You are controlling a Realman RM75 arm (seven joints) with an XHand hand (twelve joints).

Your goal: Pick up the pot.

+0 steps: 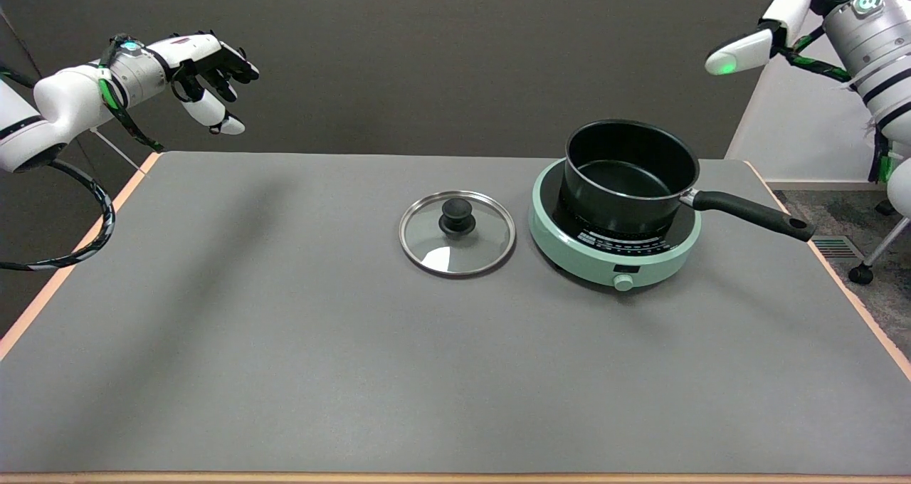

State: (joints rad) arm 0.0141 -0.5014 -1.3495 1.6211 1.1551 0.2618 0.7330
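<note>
Pot point(630, 174) sits upright on the burner point(613, 245), right of centre on the counter point(285, 370). Black inside and out, no lid on it, interior looks empty. Its handle point(751, 214) sticks out to the right and slightly toward the near edge, ending close to the counter's right edge, with a hang hole at the tip.

Burner is a round mint-green unit with a black top plate and a knob point(623, 282) on the near side. Pot base covers most of the plate, sitting a bit toward the far side.

Lid point(457, 232) lies flat on the counter just left of the burner, close but not touching (glass, metal rim, black knob up).

Right arm point(872, 35) is at the upper right corner, raised well above and beyond the counter's far right corner. Right hand point(758, 35): only a white finger-like part with a green light at its tip and a bit of black structure show, the rest is cut by the frame's top edge. Cannot tell how far the hand is spread. Nothing visible in it.

Hand is well apart from the pot: it is up and to the right, the pot is below and left of it. The far right rim is the part of the pot nearest the hand, and there is no contact.
</note>
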